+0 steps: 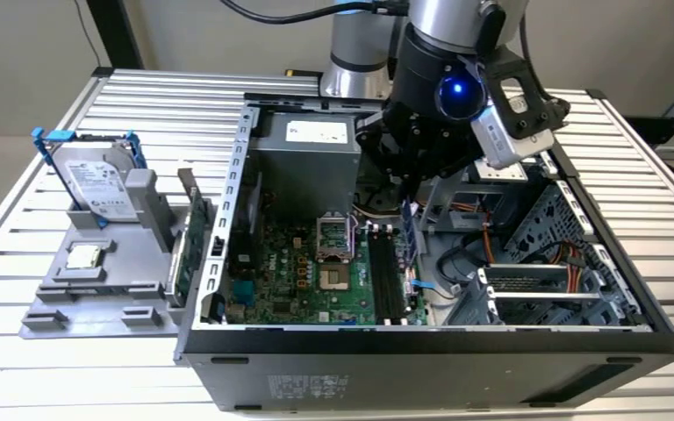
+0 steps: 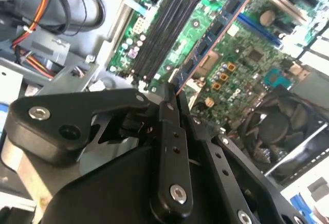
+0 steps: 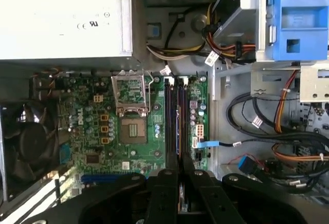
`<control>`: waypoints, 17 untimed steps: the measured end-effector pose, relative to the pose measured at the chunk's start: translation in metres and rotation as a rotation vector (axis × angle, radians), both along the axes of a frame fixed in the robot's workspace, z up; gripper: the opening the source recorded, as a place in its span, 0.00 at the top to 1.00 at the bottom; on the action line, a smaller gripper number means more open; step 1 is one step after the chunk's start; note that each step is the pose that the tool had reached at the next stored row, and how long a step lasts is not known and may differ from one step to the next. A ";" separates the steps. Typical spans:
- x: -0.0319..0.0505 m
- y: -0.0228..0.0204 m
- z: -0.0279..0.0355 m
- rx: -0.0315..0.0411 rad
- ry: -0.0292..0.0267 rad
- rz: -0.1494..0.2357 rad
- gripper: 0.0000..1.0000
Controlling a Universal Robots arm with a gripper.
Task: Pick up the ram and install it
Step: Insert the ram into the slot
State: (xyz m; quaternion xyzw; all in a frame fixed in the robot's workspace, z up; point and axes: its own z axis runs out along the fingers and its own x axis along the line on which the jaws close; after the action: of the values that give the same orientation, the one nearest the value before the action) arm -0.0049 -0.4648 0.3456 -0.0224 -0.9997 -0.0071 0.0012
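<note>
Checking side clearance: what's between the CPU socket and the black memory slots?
First wrist view: between CPU socket and slots, only green motherboard with small round components.

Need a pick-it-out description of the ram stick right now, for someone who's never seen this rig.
Start at the open computer case on the slatted table, then find the green motherboard on its floor. The ram is the thin blue-green stick held on edge between the gripper fingers, above the long black slots beside the empty CPU socket. Unlike the slots, it is coloured and stands clear of the board.
</note>
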 end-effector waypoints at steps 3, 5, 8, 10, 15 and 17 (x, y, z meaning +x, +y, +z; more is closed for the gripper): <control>0.0011 0.0000 -0.0056 0.0002 -0.0001 0.000 1.00; 0.0022 0.0000 -0.0091 -0.0001 0.0000 0.000 1.00; 0.0049 0.0002 -0.0146 0.0002 0.0000 0.000 1.00; 0.0068 0.0005 -0.0181 0.0002 0.0000 0.000 1.00; 0.0109 0.0021 -0.0274 0.0003 -0.0001 0.000 1.00; 0.0115 0.0039 -0.0308 0.0000 0.0000 0.000 1.00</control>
State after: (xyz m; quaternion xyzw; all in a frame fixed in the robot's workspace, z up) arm 0.0066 -0.4609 0.3148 -0.0225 -0.9997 -0.0071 0.0012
